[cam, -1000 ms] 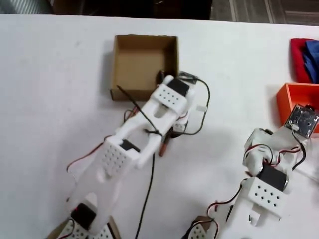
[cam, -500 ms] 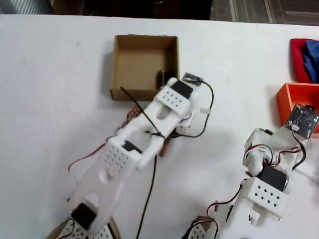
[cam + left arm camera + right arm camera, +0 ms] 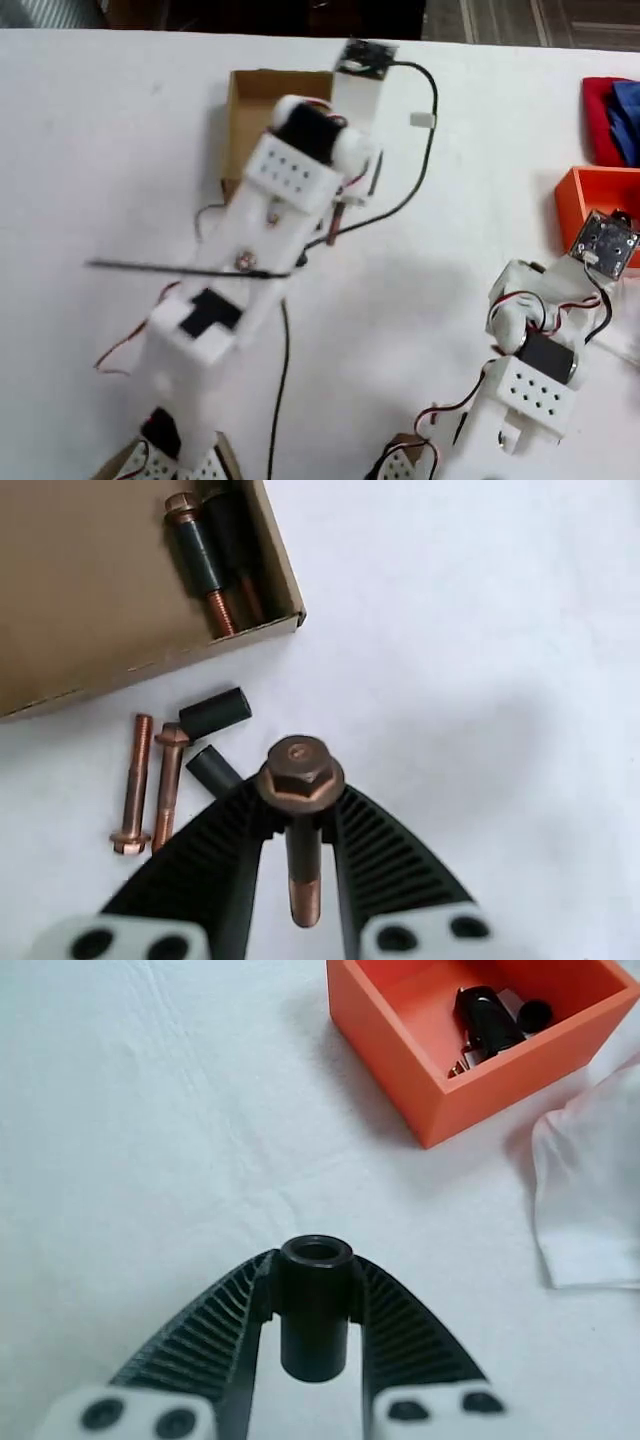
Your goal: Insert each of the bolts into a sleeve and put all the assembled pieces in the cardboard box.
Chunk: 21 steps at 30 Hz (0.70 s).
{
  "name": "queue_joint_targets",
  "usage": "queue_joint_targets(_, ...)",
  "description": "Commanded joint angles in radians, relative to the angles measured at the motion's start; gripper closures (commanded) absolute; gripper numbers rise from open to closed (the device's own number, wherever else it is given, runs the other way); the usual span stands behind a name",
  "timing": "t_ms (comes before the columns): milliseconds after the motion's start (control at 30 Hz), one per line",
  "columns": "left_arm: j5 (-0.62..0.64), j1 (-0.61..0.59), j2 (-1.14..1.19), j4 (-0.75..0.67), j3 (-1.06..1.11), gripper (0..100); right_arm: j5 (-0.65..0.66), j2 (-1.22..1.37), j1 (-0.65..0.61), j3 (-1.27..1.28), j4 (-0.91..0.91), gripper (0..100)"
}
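Left wrist view: grips a bolt [image 3: 302, 780] by the shank between the left fingers [image 3: 215, 850], head up, over the bench [image 3: 480, 630] near the box [image 3: 80, 630] corner. Shows assembled pieces [image 3: 200, 560] lying inside the box, two loose bolts [image 3: 135, 785] and two sleeves [image 3: 213, 710] on the bench just outside its wall. Right wrist view: clamps a sleeve [image 3: 315, 1305] upright between the right fingers [image 3: 215, 1325], over the bench, near an orange bin [image 3: 470, 1100].

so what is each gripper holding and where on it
Left gripper: copper bolt, clamped on the shank just below the head. Right gripper: black sleeve, clamped across its sides.
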Motion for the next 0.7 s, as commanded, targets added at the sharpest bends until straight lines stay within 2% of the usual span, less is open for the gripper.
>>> queue_joint_targets(0,-0.002,-0.011,-0.284,0.011,0.292,97,-0.009,-0.031,-0.013,-0.006,-0.016,97.7)
queue_joint_targets(100,-0.003,-0.041,-0.503,-0.092,0.556,97,-0.009,-0.031,-0.056,-0.006,-0.007,97.7)
queue_joint_targets(167,-0.003,-0.072,-0.666,-0.227,0.722,97,-0.009,-0.033,-0.117,-0.015,0.021,97.6)
queue_joint_targets(467,0.006,-0.164,-1.275,-1.028,1.589,97,-0.011,-0.272,-0.43,-0.02,0.045,97.6)
queue_joint_targets(600,0.008,-0.213,-1.445,-1.405,1.87,97,-0.011,-0.367,-0.59,0.011,-0.096,97.5)
queue_joint_targets(667,0.008,-0.213,-1.482,-1.524,1.936,97,-0.005,-0.377,-0.676,0.063,-0.232,97.5)
